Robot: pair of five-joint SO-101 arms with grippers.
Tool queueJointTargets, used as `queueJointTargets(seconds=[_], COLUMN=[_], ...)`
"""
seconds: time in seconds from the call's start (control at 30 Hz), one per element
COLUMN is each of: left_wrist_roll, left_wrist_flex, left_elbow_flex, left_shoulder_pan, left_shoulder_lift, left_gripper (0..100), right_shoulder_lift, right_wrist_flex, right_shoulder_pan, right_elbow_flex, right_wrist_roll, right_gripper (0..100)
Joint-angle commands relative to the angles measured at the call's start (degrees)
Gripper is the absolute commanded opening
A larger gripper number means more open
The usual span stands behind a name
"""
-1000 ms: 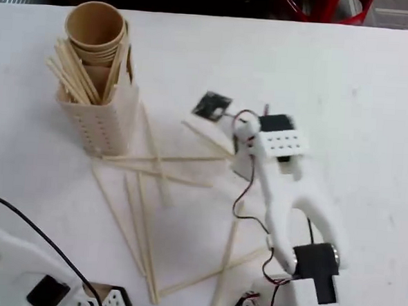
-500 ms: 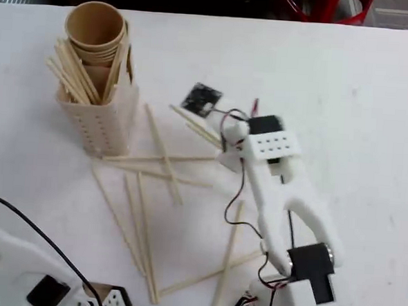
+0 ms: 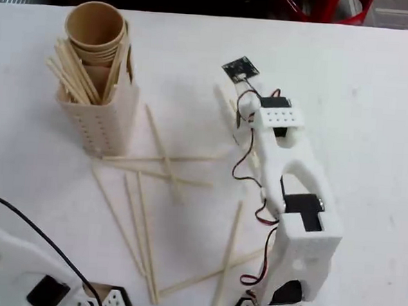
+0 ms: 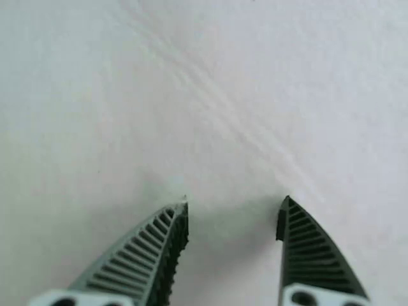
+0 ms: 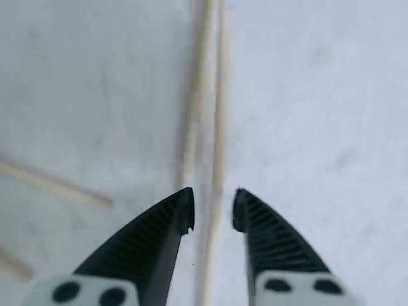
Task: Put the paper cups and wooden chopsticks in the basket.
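Note:
A perforated white basket (image 3: 105,126) stands at the back left and holds stacked paper cups (image 3: 95,25) and a bundle of wooden chopsticks (image 3: 74,72). Several loose chopsticks (image 3: 144,219) lie crossed on the table in front of it. My right arm (image 3: 286,165) stretches over the middle of the table. Its gripper (image 5: 213,210) is partly open over a pair of chopsticks (image 5: 205,95), which run lengthwise between the fingers and stick out beside the arm (image 3: 225,106). My left gripper (image 4: 233,213) is open over bare white tabletop.
The white table (image 3: 373,101) has free room at the right and the back. The left arm's base and a black cable (image 3: 24,267) sit at the front left corner. One chopstick (image 3: 227,255) lies close to the right arm's base.
The right arm has swung from pointing toward the basket to pointing toward the back of the table, carrying the pair of chopsticks with it. The loose chopsticks and the basket kept their places.

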Motion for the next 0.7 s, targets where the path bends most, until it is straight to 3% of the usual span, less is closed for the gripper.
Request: queueJointTargets(seconds=[0.0,0.13,0.5,0.67], left_wrist_roll=[0.4,0.4,0.4,0.4], left_wrist_flex=[-0.7,-0.8,-0.7,-0.8], left_elbow_flex=[-0.3,-0.3,-0.2,-0.2], left_shoulder_pan=[4.5,4.5,4.5,4.5], left_shoulder_lift=[4.9,4.9,4.9,4.9], left_gripper=[24,24,24,24], right_shoulder_lift=[-0.7,-0.5,3.6,8.0], right_wrist_flex=[0.0,3.8,0.9,1.0], right_shoulder_pan=[1.2,2.0,6.0,6.0], right_elbow_flex=[-2.5,-2.5,-2.2,-3.3], right_wrist_roll=[-0.2,0.4,2.5,4.4], right_gripper=[21.1,19.3,17.6,9.8])
